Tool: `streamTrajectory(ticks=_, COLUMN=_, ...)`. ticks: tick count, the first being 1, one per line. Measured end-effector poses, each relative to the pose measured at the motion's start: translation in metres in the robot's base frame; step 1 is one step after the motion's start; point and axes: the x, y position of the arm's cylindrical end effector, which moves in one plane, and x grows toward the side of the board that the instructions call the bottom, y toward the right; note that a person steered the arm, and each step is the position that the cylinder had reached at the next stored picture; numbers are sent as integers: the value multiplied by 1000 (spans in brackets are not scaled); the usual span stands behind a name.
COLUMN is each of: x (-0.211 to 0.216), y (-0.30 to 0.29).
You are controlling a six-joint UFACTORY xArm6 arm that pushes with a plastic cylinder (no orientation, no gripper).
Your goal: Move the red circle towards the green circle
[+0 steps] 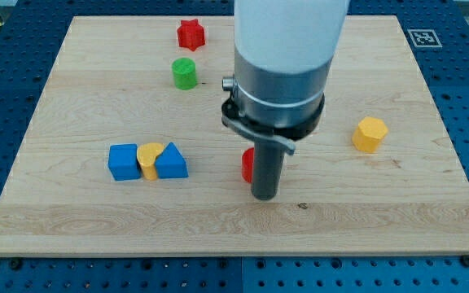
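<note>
Seven blocks lie on the wooden bench point(72, 203), and the one that matters, the red circle point(247, 165), sits a little below the middle, mostly hidden behind my rod. Only its left edge shows. My tip point(265, 197) rests at about four o'clock from it, touching or just beside it; I cannot tell which. There are no jaws on this arm, only the bare rod, so nothing is held and nothing can be.

The red circle looks like a small, rigid, light piece that should slide easily on the smooth wood. Being round, it would likely roll off the rod sideways if pushed off-centre. I judge the best contact is on its side facing away from the target, at about five o'clock, so the push runs through its middle.

A short upright cylinder has no heading to speak of: its axis stands vertical, and from above it reads the same all round. So facing should not matter, only the line of push.

The green circle point(184, 73) stands well apart at about eleven o'clock from the red one, with bare wood between them. The red star point(190, 34) lies just beyond it at twelve. A blue cube point(123, 161), a yellow block point(149, 159) and a blue triangular block point(171, 162) sit touching in a row at nine o'clock, and a yellow hexagon point(370, 134) lies at three.
</note>
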Motion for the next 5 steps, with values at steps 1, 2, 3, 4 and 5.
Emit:
streamTrajectory(ticks=1, x=-24, y=-10)
streamTrajectory(ticks=2, x=-48, y=-11)
streamTrajectory(ticks=3, x=-82, y=-18)
streamTrajectory(ticks=4, x=-120, y=-32)
streamTrajectory(ticks=5, x=-129, y=-30)
